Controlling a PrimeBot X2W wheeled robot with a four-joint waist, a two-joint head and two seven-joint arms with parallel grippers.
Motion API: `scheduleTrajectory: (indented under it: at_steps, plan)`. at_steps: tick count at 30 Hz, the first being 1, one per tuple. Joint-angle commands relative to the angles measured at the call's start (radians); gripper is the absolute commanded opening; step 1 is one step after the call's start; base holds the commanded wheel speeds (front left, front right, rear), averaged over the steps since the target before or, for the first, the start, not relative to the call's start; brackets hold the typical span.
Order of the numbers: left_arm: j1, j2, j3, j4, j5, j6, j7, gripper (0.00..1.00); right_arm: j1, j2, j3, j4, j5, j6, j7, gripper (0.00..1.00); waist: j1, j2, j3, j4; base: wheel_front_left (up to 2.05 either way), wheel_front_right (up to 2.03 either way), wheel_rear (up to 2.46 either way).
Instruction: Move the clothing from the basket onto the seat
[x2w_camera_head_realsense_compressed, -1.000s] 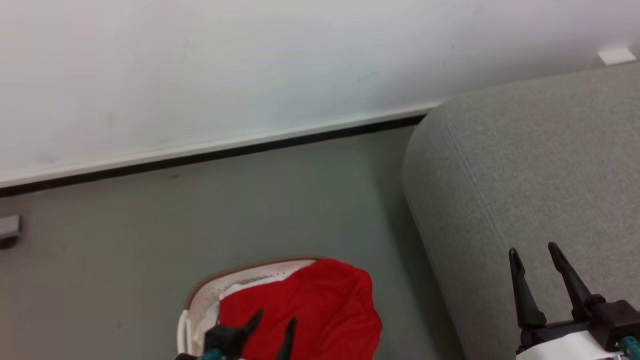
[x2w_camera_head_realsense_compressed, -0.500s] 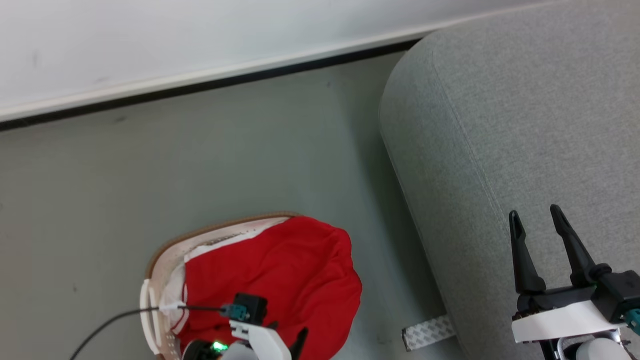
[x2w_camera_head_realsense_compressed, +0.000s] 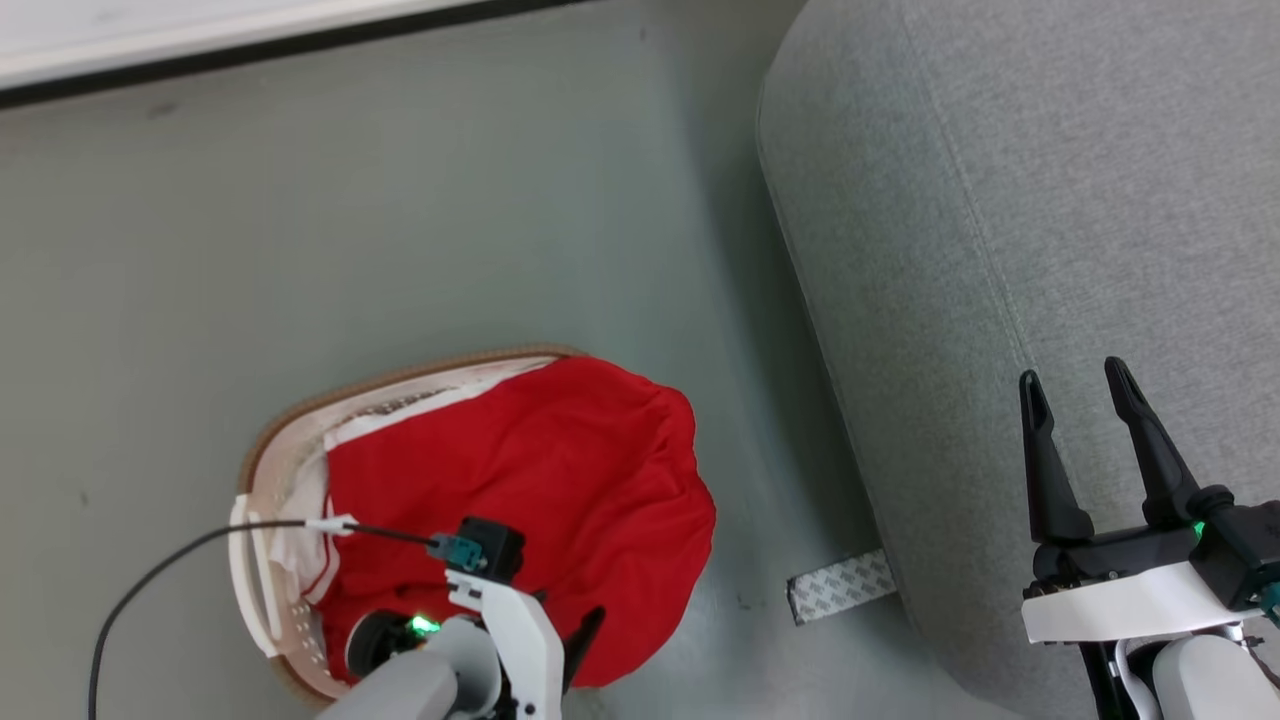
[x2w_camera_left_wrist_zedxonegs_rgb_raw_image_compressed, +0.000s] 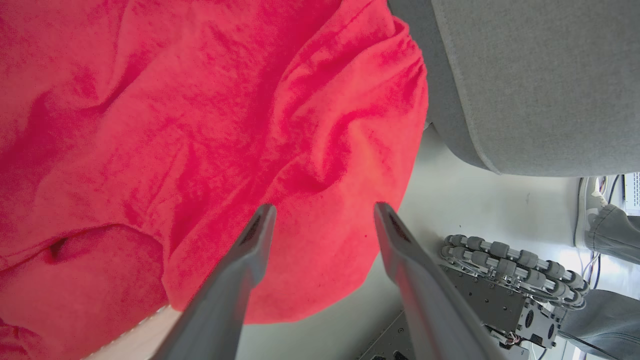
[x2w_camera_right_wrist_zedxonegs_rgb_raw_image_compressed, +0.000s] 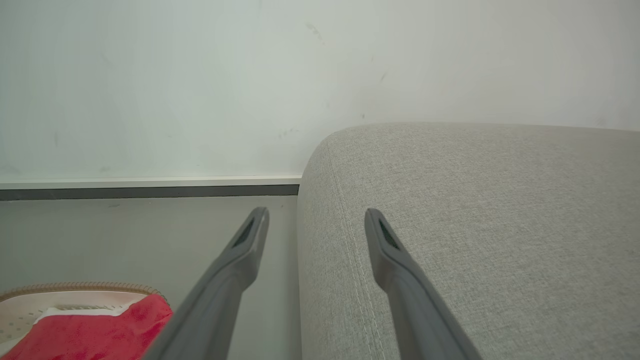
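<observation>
The clothing (x2w_camera_head_realsense_compressed: 560, 480) is bright red fabric heaped in the basket (x2w_camera_head_realsense_compressed: 400, 378), a white plastic one with a tan rim, and spilling over its right side. My left gripper (x2w_camera_left_wrist_zedxonegs_rgb_raw_image_compressed: 320, 210) points down just above the red clothing (x2w_camera_left_wrist_zedxonegs_rgb_raw_image_compressed: 200, 125), fingers open with nothing between them. In the head view the left wrist (x2w_camera_head_realsense_compressed: 500, 610) hangs over the near part of the heap. My right gripper (x2w_camera_head_realsense_compressed: 1075, 380) stands open over the grey seat (x2w_camera_head_realsense_compressed: 1050, 200), empty. The right wrist view has the right gripper (x2w_camera_right_wrist_zedxonegs_rgb_raw_image_compressed: 316, 214) at the seat's (x2w_camera_right_wrist_zedxonegs_rgb_raw_image_compressed: 475, 225) rounded edge, the basket (x2w_camera_right_wrist_zedxonegs_rgb_raw_image_compressed: 75, 287) low left.
The basket stands on grey floor left of the seat. A patterned tape strip (x2w_camera_head_realsense_compressed: 840, 585) lies at the seat's foot. The wall's dark skirting (x2w_camera_head_realsense_compressed: 200, 50) runs along the top. My wheeled base (x2w_camera_left_wrist_zedxonegs_rgb_raw_image_compressed: 505, 295) and a person's shoe (x2w_camera_left_wrist_zedxonegs_rgb_raw_image_compressed: 592, 215) are nearby.
The head camera has tilted down, so wall, basket and seat slid in the picture. My left arm has swung to point down over the red clothing. Both grippers stay open.
</observation>
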Motion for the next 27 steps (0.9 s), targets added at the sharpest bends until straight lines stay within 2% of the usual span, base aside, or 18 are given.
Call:
scheduleTrajectory:
  at_steps: [1,10,26,27]
  plan:
    - [-0.013,0.013,-0.011,-0.001,-0.012,0.002,-0.004,1.0,-0.013,-0.003,0.001,-0.006,0.004,-0.002,0.0,1.0,-0.0003,0.0,0.018,-0.002,0.0,0.0,0.0]
    - [-0.102,0.048,-0.149,-0.024,-0.136,0.002,0.013,1.0,-0.037,-0.013,0.0,-0.019,0.007,-0.002,0.0,1.0,-0.0003,0.0,0.095,-0.011,0.0,0.0,0.0]
    - [-0.23,0.042,-0.32,-0.002,-0.249,0.002,-0.007,0.98,-0.064,-0.017,-0.007,-0.04,0.011,-0.002,0.0,1.0,-0.0003,0.0,0.225,-0.028,0.01,0.01,0.01]
    - [-0.236,0.043,-0.325,-0.007,-0.249,0.002,-0.012,0.36,-0.067,-0.017,-0.008,-0.042,0.009,-0.002,0.0,1.0,-0.0003,0.0,0.229,-0.026,0.06,0.06,0.06]
